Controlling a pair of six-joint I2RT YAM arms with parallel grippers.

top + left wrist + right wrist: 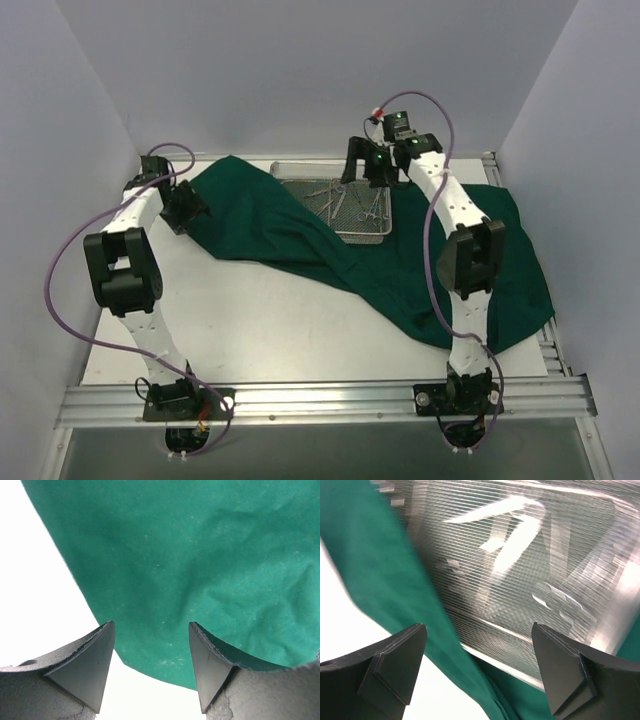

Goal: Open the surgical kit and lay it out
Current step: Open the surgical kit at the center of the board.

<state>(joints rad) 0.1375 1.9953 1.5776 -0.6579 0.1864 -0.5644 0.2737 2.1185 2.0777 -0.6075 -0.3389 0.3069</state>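
The dark green cloth wrap [400, 270] lies unfolded across the table from back left to front right. The silver wire-mesh tray [382, 237] rests on it at the back centre, with several slim steel instruments [350, 200] inside. My right gripper [358, 168] is open and empty, hovering over the tray's far side; its wrist view shows the blurred tray [485, 645], the instruments [515, 535] and the cloth [385, 570]. My left gripper [190, 208] is open and empty at the cloth's left edge; the cloth [200, 565] fills its wrist view.
White walls close in the table on the left, back and right. An aluminium rail [320, 400] runs along the front edge by both arm bases. The bare white tabletop [260, 320] shows in front of the cloth.
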